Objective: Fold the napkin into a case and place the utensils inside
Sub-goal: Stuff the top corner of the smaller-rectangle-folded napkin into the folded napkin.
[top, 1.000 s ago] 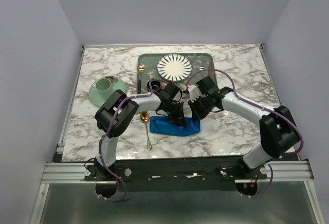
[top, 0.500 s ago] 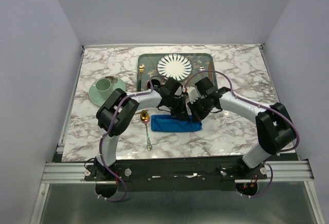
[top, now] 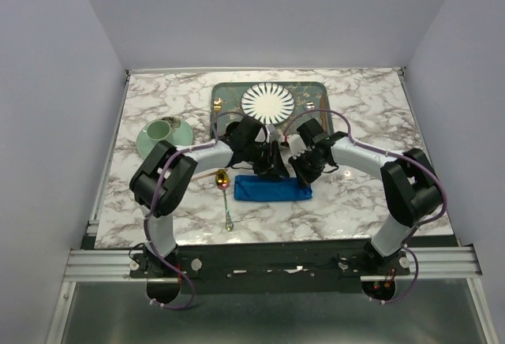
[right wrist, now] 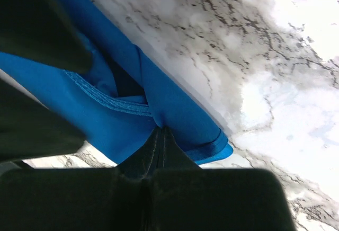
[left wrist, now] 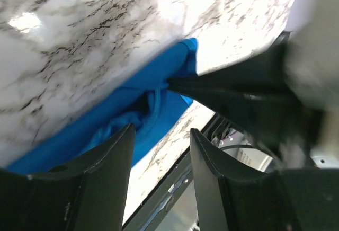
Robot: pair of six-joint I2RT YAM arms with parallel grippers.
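Napkin (top: 272,190) is lying as a narrow blue strip on the marble table (top: 355,206), near the front edge, with both arms meeting over its far side.

Right gripper (right wrist: 160,135): jaws are closing fully on a pinch of cloth at the strip's hemmed edge. It is holding the napkin.

Left gripper (left wrist: 159,151): fingers are standing apart, with blue cloth showing in the gap beyond them. It is gripping nothing that I can see.

Step in hand, as judged: laying the folded napkin down and letting go. The right pinch is setting the edge down. The left has let go and should draw back gently so the fold is not dragged flat or pulled off line. Keep the strip pressed to the table.

Around: spoon (top: 226,200) is lying just left of the napkin, bowl toward the tray, within easy reach of the left arm. Green tray (top: 229,90) with striped plate (top: 268,102) is sitting right behind the grippers, so there is little room to swing backward. Cup (top: 160,129) on its saucer is well to the left. I cannot find the pink fork; the arms may be hiding it.
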